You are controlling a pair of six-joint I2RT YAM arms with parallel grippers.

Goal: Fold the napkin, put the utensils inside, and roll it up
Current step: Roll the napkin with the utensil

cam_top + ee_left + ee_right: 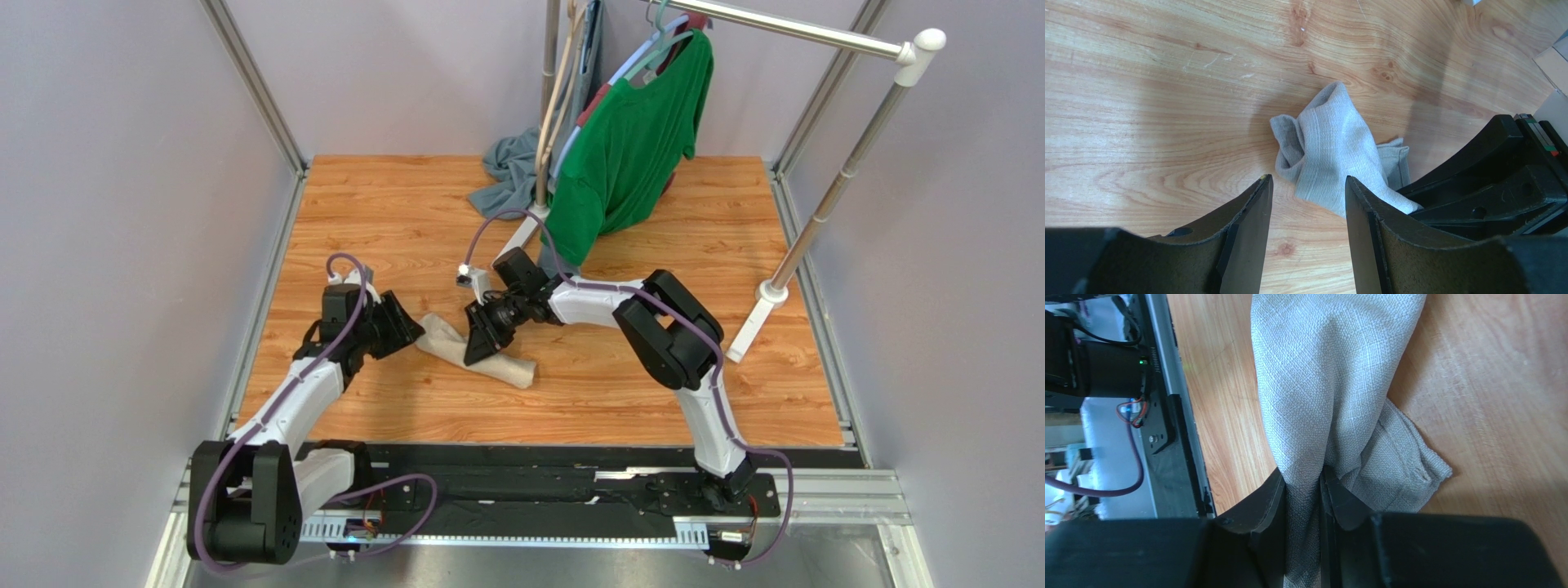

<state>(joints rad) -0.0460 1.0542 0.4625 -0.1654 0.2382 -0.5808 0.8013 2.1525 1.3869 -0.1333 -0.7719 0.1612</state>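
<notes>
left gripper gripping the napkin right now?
No: the left gripper stands open over the napkin, its fingers not closed on the cloth.

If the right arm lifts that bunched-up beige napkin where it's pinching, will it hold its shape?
Probably floppy: the napkin is soft woven cloth, creasing where the right gripper pinches it. Its loose folded end would likely sag or unroll. It looks light, and the coarse weave should resist slipping.

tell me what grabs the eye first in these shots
A bunched beige napkin lies in the middle of the wooden table, pinched by the right gripper. The left gripper hangs open by its end. At the far edge, a bright green shirt hangs from a metal rack.
</notes>
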